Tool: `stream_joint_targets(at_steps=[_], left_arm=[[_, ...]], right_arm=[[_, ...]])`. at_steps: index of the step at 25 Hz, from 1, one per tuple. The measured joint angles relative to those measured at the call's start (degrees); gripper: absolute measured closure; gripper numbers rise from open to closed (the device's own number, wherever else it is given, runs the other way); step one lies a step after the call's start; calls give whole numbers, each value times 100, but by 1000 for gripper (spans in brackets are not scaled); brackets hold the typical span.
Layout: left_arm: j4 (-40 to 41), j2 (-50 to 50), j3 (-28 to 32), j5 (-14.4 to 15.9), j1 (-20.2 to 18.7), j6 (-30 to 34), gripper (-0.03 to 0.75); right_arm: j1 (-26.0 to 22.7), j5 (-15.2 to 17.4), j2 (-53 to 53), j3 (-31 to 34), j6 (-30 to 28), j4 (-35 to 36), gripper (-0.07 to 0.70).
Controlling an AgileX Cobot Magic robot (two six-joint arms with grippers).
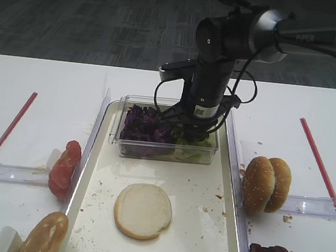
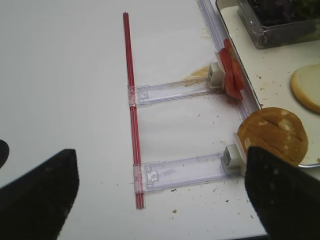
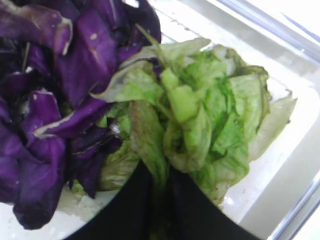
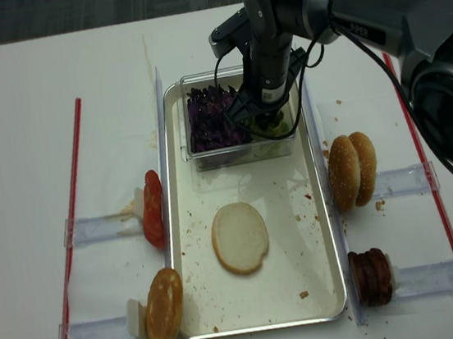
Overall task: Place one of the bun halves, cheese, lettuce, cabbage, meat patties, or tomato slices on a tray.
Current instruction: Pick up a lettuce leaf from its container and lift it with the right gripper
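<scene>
My right end effector (image 3: 159,200) is down in the clear tub (image 1: 164,151) at upper centre of the overhead frame, fingers nearly together, pinching a tuft of lettuce (image 3: 200,120). It looks like a real bite, leaf pressed between the dark tips. To do this well I should lift straight up, slowly, so the clump tears free without dragging the purple cabbage (image 3: 55,95) crowding its left side. The lettuce is pale green, ruffled, limp, glossy. Below it on the tray (image 1: 221,226) lies a bun half (image 1: 142,210), cut face up: my likely target. My left end effector (image 2: 160,195) hangs wide open over the bench (image 2: 65,90), empty.
</scene>
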Motion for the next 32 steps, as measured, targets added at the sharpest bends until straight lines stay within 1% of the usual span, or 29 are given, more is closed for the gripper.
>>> stream_joint_targets(at_steps=[4,13,21,24,27,32], left_arm=[[0,0,0,0,0,0,64],[0,0,0,0,0,0,64],[0,0,0,0,0,0,64],[0,0,0,0,0,0,64],[0,0,0,0,0,0,64],[0,0,0,0,0,0,64]], right_arm=[[0,10,0,-9,53,-12,549],[0,73,-78,-23,91,-132,555],[0,803,-151,-540,188,-165,555],[0,1149,-151,-775,197,-175,555],[0,1426,-151,-1013,209,-175,555],[0,1525,-151,-1373,222,-175,555]])
